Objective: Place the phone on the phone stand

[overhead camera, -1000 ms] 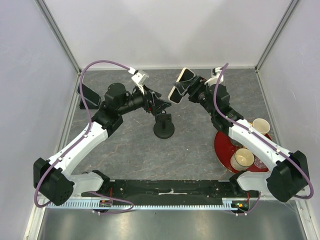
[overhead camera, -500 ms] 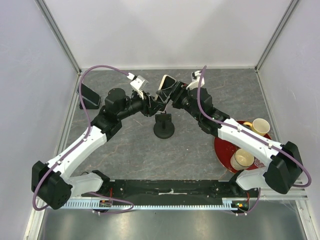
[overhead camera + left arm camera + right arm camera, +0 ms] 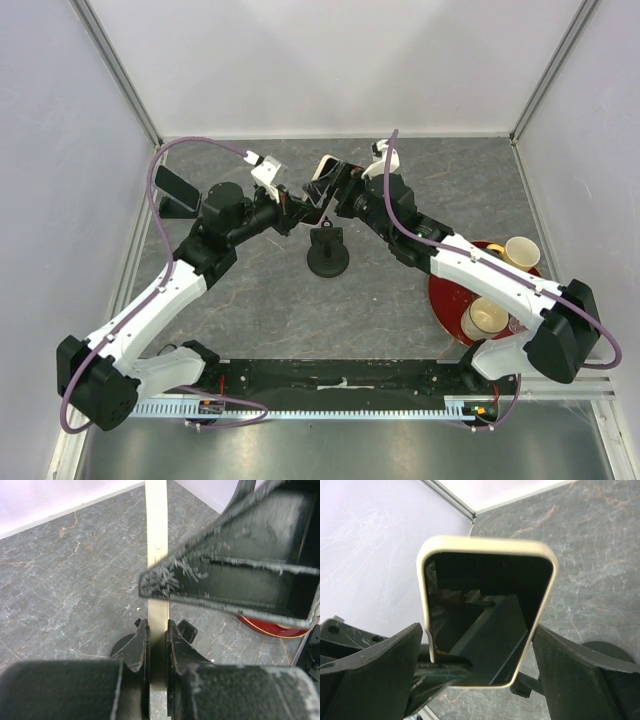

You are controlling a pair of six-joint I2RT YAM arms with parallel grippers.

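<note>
1. Your left gripper [image 3: 157, 632] is clenched on the phone [image 3: 156, 525]. It pinches the two flat faces, and the pale rim shows edge-on at centre of the left wrist view.
2. Your right gripper [image 3: 478, 629] has its jaws wide, one finger at each long side of the phone. You cannot tell whether the pads press it.
3. In the top view the phone sits upper centre, held in the air just above the black phone stand [image 3: 328, 258], not on it.
4. The red plate [image 3: 445, 300], lower right, carries two cups [image 3: 485, 318].
</note>
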